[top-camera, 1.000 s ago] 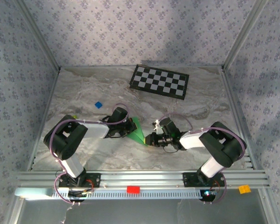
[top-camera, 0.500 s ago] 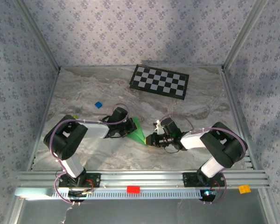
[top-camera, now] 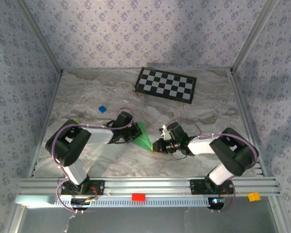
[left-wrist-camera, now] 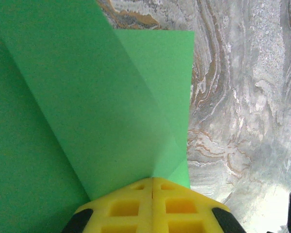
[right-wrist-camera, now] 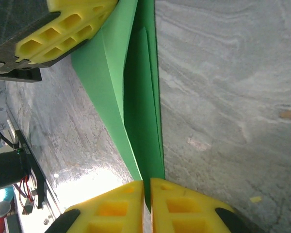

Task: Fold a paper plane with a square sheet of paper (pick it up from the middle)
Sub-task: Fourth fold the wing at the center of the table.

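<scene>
The square sheet of paper (top-camera: 143, 137), bright green, is folded into a pointed wedge that stands off the marble table between the two arms. My left gripper (top-camera: 134, 134) is shut on its left side; in the left wrist view the yellow fingertips (left-wrist-camera: 136, 206) meet on the paper (left-wrist-camera: 102, 97), whose layers fan upward. My right gripper (top-camera: 155, 145) is slightly open around the narrow tip; in the right wrist view the paper (right-wrist-camera: 141, 107) runs up from between its jaws (right-wrist-camera: 146, 187). The left gripper's yellow fingers (right-wrist-camera: 63, 29) pinch the far end there.
A black-and-white checkerboard (top-camera: 166, 83) lies at the back centre. A tiny blue block (top-camera: 102, 108) and a tiny yellow-green block (top-camera: 77, 121) sit beyond the left arm. An aluminium rail (top-camera: 145, 184) runs along the near edge, and patterned walls enclose the table.
The right arm has shifted slightly to the right with the paper's tip in its jaws. The left arm and the rest of the paper have stayed nearly still.
</scene>
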You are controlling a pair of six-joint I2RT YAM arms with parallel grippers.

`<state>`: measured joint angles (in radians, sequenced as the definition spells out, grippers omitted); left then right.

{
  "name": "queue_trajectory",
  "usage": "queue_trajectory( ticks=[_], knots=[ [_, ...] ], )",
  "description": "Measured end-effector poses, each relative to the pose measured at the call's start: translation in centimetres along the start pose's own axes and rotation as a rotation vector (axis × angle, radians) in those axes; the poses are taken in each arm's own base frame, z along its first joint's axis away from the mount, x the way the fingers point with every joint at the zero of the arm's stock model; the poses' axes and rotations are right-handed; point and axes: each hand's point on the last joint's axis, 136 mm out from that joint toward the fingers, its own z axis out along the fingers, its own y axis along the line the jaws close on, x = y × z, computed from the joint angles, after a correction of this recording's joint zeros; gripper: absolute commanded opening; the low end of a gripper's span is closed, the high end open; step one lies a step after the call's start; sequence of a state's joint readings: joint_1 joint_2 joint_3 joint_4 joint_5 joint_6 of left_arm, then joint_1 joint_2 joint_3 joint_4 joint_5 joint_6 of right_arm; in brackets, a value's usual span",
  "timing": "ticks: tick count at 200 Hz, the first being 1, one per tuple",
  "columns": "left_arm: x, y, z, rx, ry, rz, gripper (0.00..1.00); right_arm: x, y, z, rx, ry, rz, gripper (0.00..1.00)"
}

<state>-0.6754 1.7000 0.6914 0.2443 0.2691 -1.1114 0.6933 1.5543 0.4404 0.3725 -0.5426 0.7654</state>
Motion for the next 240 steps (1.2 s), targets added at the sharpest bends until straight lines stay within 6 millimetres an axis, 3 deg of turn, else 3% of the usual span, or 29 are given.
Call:
queue_trajectory(
  ticks=[50, 82, 155, 240],
  knots=[
    [-0.02, -0.05, 0.05, 0.003, -0.001, 0.001, 0.00, -0.01, -0.18, 0.05, 0.005, 0.000, 0.003, 0.07],
    [-0.03, -0.06, 0.06, 0.004, -0.001, 0.001, 0.00, -0.01, -0.05, 0.05, -0.001, 0.002, 0.003, 0.17],
    [-0.03, -0.06, 0.06, 0.004, -0.001, 0.001, 0.00, 0.18, 0.28, -0.30, 0.034, 0.016, -0.046, 0.24],
    [-0.07, -0.12, 0.08, 0.006, -0.002, 0.002, 0.00, 0.34, -0.10, -0.08, 0.087, 0.031, -0.079, 0.13]
  ],
)
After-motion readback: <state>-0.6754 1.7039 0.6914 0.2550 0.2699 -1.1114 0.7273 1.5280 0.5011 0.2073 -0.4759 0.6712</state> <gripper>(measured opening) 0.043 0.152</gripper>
